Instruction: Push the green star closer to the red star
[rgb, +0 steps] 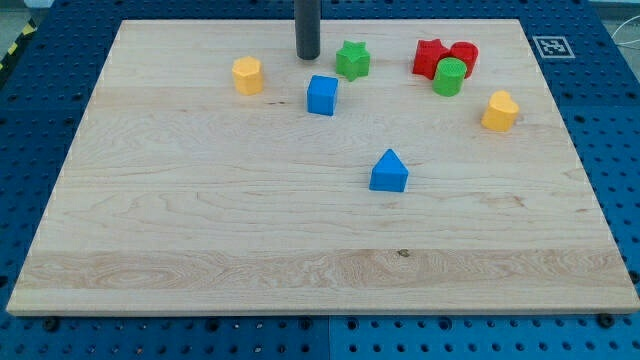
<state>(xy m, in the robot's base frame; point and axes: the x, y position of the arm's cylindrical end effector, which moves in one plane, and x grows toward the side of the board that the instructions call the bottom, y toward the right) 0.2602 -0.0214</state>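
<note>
The green star (352, 60) lies near the view's top, right of centre. The red star (430, 57) lies further to the view's right, touching a red cylinder (464, 55) and a green cylinder (450, 77). A gap of bare board separates the two stars. My tip (307, 56) stands on the board just to the left of the green star, a small gap between them. A blue cube (322, 95) sits just below the tip and the green star.
A yellow hexagonal block (247, 75) lies at the view's upper left. A yellow heart-like block (499, 111) lies at the right. A blue triangular block (389, 172) sits near the centre. The wooden board (200, 220) rests on a blue pegboard table.
</note>
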